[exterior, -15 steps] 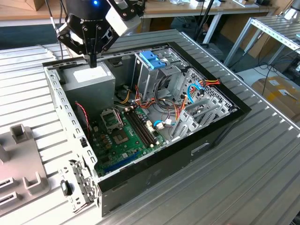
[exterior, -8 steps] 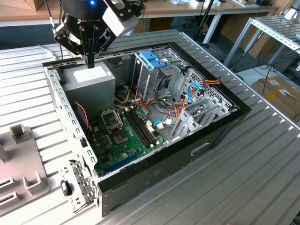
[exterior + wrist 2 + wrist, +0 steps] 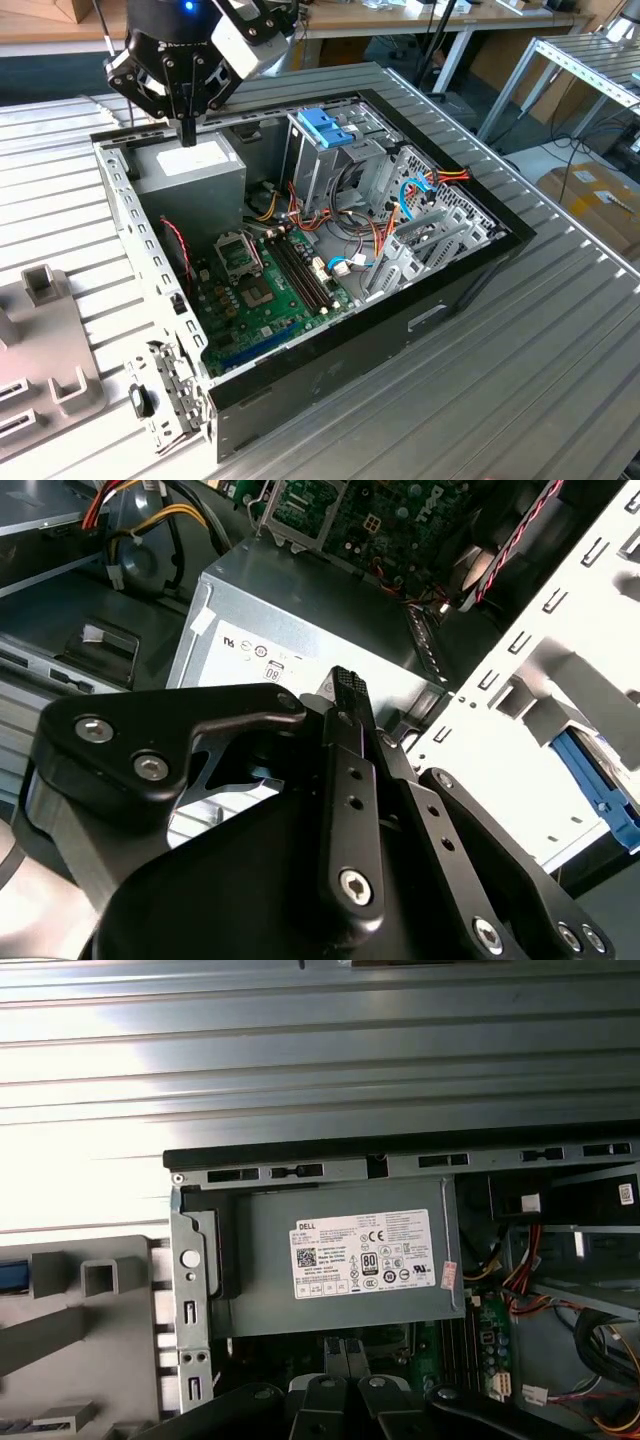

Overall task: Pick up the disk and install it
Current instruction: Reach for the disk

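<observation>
My gripper (image 3: 188, 132) hangs just above the grey power supply (image 3: 195, 172) in the back corner of the open computer case (image 3: 470, 275). Its black fingers (image 3: 347, 692) are shut together with nothing between them. The power supply's white label (image 3: 365, 1255) lies directly below me in the first wrist view. I cannot make out the disk itself. A piece of blue plastic (image 3: 588, 780) shows beyond the perforated chassis wall, and a blue edge (image 3: 10, 1275) sits at the grey fixture (image 3: 80, 1330); whether either is the disk I cannot tell.
A metal drive cage (image 3: 335, 165) with a blue latch (image 3: 325, 125) stands mid-case. The green motherboard (image 3: 260, 290) and loose cables (image 3: 420, 185) cover the case floor. A grey slotted fixture (image 3: 45, 340) lies on the ribbed table at the exterior view's left.
</observation>
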Controlling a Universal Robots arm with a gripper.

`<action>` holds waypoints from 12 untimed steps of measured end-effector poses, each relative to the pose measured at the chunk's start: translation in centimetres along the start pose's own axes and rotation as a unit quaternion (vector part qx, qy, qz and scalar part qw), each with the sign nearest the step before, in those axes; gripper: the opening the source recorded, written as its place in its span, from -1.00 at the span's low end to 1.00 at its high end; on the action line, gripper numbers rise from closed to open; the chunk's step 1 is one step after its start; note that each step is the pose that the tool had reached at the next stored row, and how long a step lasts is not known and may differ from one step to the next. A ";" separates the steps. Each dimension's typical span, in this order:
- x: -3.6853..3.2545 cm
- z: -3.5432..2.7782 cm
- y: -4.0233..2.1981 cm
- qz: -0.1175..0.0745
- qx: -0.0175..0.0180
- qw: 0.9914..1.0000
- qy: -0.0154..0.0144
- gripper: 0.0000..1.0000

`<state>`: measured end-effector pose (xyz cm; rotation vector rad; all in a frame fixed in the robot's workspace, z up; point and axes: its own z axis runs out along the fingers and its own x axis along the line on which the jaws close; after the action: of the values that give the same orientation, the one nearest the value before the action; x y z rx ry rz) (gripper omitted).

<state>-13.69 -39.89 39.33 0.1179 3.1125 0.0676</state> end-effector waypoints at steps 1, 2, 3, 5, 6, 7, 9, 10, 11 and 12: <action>0.05 0.00 0.00 0.000 0.000 1.000 0.000 -0.79; 0.12 0.00 -0.01 0.000 0.000 1.000 0.000 -0.79; 0.16 -0.01 -0.01 0.000 0.000 1.000 0.000 -0.79; 0.25 -0.01 -0.02 0.000 0.000 1.000 0.000 -0.79; 0.30 -0.01 -0.02 0.000 0.000 1.000 0.000 -0.79; 0.33 -0.01 -0.02 0.000 0.000 1.000 0.000 -0.79; 0.41 -0.01 -0.03 0.000 0.000 1.000 0.000 -0.79; 0.44 -0.01 -0.03 0.000 0.000 1.000 0.000 -0.79; 0.47 -0.01 -0.04 0.000 0.000 1.000 0.000 -0.79; 0.50 -0.01 -0.04 0.000 0.000 1.000 0.000 -0.79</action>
<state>-14.19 -39.89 39.33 0.1179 3.1125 0.0676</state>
